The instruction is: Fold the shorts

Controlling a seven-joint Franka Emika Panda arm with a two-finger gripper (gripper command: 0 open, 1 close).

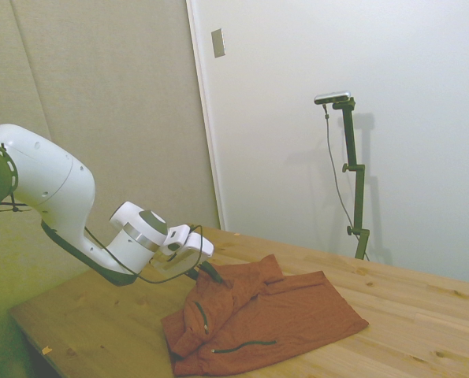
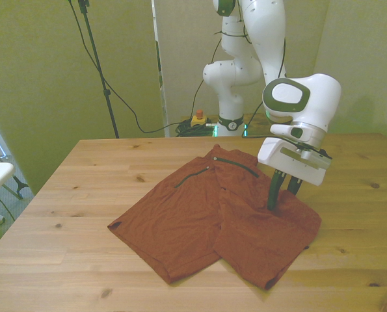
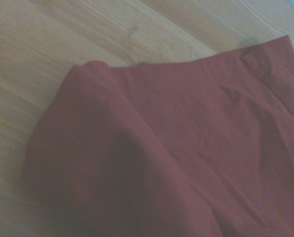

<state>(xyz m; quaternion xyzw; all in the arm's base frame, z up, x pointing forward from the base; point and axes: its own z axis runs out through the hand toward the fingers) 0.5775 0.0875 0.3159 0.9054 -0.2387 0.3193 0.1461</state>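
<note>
1. Lay on the wooden worktop, near the middle: the rust-red shorts, wrinkled and mostly spread out.
2. Showed two thin dark zipper lines close to the waist end, on the side away from the front view's near edge.
3. Looked partly bunched at the front view's right, with a raised hump of cloth seen close up in the wrist view.
4. Hung low over that same side of the shorts: the end effector, with dark fingers reaching down to the cloth.
5. Seemed a little spread, those fingers, with a small gap between them; could not tell whether any cloth was pinched.
6. Judged the job as barely begun: both legs lay open side by side, with no clean fold made yet.
7. Left to do, by the look of it: grip one edge, lift it, carry it over the other half, and lay it flat.
</note>
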